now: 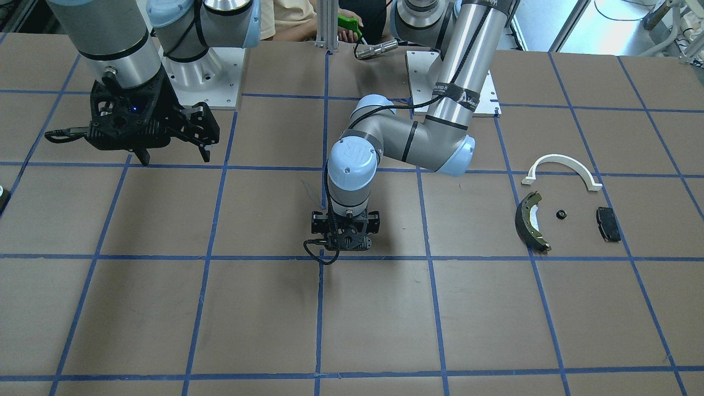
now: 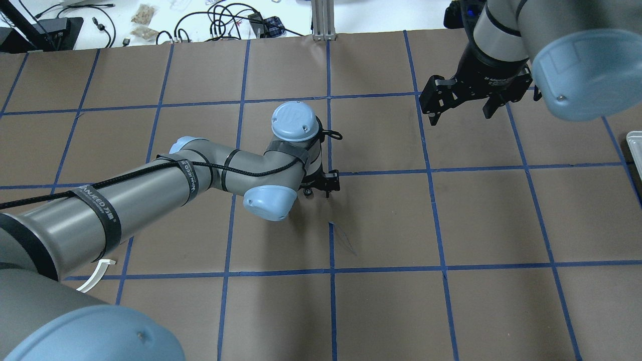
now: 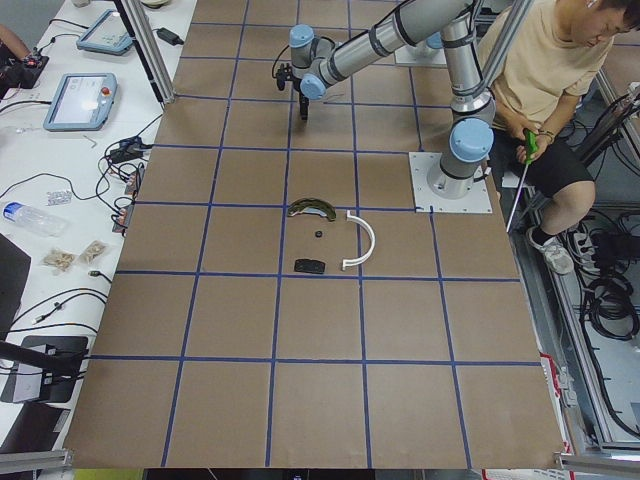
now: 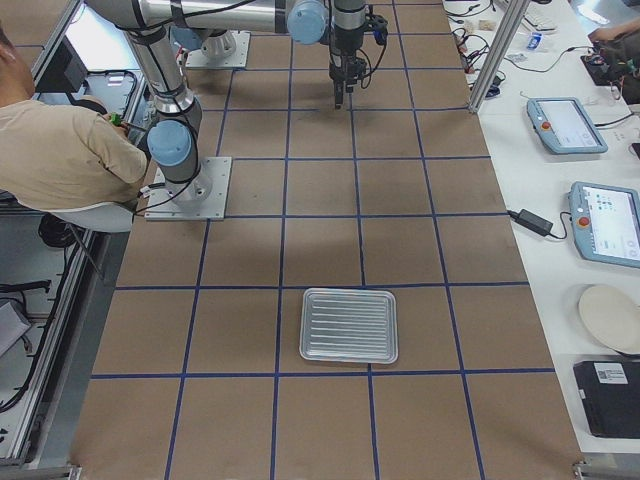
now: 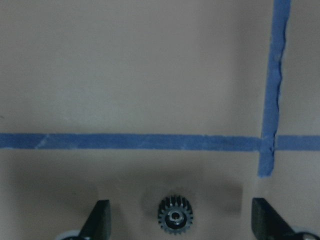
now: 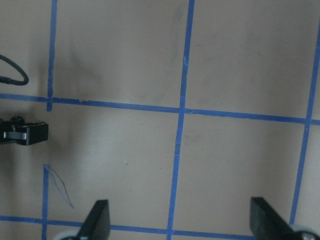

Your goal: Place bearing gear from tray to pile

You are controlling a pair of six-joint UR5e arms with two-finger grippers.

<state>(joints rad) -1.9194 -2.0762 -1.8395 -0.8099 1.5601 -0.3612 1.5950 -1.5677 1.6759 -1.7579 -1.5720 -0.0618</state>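
Observation:
A small black bearing gear [image 5: 175,216] lies flat on the brown table, midway between the fingers of my left gripper [image 5: 181,212]. The fingers stand wide apart and do not touch it. The left gripper [image 1: 346,245] points straight down, low over the table's middle, and is open. The pile lies apart on the robot's left: a white half-ring arch [image 1: 562,170], a dark brake shoe [image 1: 531,220], a black pad [image 1: 608,224] and a small black round part [image 1: 560,214]. My right gripper [image 1: 176,158] hangs open and empty above the table. The metal tray [image 4: 349,325] looks empty.
Blue tape lines [image 5: 270,90] grid the table. The tray's edge also shows at the overhead view's right border [image 2: 634,150]. A seated operator [image 3: 545,80] is by the robot's base. Tablets and cables lie on side benches beyond the table edge.

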